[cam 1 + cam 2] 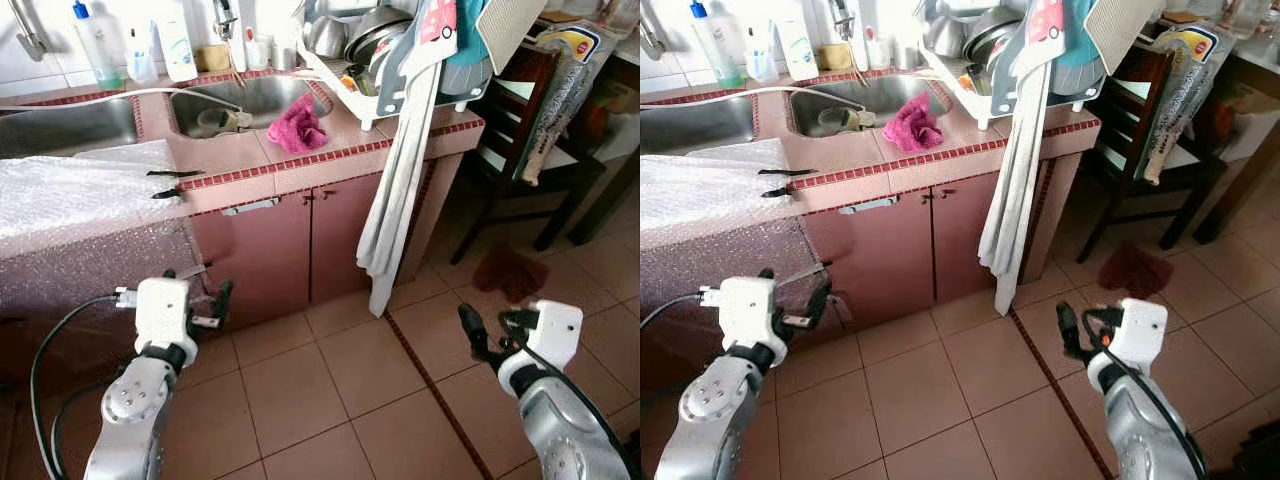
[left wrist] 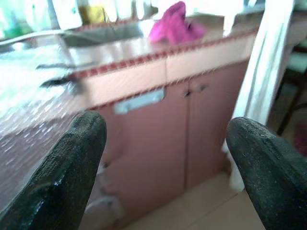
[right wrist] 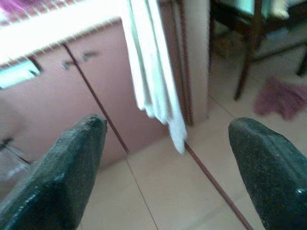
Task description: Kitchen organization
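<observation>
Here the sink point(image 1: 190, 95) holds a cup point(image 1: 215, 120); dish rack point(image 1: 340, 75) holds pots point(image 1: 365, 35).

We saw bright daylight washing out the wall behind the sink point(image 1: 245, 100), with glare on the bottles point(image 1: 95, 45). Both wrist views were soft and blurred, their tops blown white, but the fingers point(image 2: 72, 167) looked sharp.

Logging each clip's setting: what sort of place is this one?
A home kitchen, most likely: a pink tiled counter with a steel sink, a dish rack stacked with pots, and detergent bottles by the wall.
</observation>
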Controlling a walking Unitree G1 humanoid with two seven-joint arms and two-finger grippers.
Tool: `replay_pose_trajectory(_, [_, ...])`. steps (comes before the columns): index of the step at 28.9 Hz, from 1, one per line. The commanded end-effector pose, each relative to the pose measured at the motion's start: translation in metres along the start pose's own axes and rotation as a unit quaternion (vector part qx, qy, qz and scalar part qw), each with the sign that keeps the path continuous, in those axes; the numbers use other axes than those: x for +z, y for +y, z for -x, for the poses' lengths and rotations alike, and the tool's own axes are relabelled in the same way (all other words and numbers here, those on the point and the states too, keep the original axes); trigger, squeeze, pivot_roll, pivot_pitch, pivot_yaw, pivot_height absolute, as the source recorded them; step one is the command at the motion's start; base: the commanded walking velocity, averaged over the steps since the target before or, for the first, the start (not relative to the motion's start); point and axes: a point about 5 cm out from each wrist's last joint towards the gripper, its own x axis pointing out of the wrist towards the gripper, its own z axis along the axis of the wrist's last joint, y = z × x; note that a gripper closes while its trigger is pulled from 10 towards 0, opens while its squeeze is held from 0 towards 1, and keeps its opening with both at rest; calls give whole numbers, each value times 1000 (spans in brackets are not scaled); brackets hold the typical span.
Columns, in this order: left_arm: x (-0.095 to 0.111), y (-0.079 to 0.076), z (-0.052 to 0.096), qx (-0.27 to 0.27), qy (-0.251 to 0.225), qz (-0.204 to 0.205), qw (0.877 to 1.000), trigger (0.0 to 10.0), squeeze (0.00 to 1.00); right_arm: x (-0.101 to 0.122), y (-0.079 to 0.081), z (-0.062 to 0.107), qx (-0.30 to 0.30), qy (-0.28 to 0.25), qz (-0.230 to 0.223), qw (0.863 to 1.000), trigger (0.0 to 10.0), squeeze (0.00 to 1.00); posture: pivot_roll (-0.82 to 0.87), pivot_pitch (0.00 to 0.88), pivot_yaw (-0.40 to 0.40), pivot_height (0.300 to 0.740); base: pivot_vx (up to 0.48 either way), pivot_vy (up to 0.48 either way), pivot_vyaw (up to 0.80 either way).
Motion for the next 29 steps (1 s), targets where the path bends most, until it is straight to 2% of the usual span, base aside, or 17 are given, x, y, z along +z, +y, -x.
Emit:
replay_pose_trajectory(1, [-6, 10, 4, 27, 22, -3, 999, 10000, 0, 2, 4, -2, 1, 0, -9, 1000, 10000, 0, -14, 0, 11, 740, 0, 0, 800])
replay_pose_trajectory(7, [-7, 16, -1, 50, 35, -15, 998, 10000, 0, 2, 13, -8, 14, -3, -11, 1000, 10000, 0, 0, 0, 31, 740, 0, 0, 0])
replay_pose_trajectory(13, [-6, 15, -10, 61, 33, 1, 998, 10000, 0, 3, 13, -17, 6, 4, -33, 999, 10000, 0, -13, 0, 40, 740, 0, 0, 0])
replay_pose_trajectory(17, [-7, 14, -14, 57, 41, -1, 998, 10000, 0, -1, 22, -16, 16, 10, -12, 1000, 10000, 0, -10, 0, 39, 740, 0, 0, 0])
replay_pose_trajectory(21, [-10, 13, -15, 57, 51, -1, 997, 10000, 0, -7, 23, -17, -7, 17, -6, 1000, 10000, 0, -8, 0, 41, 740, 0, 0, 0])
replay_pose_trajectory(29, [-10, 11, -16, 51, 56, -3, 997, 10000, 0, -9, 29, -17, 8, 19, -12, 1000, 10000, 0, -6, 0, 42, 740, 0, 306, 0])
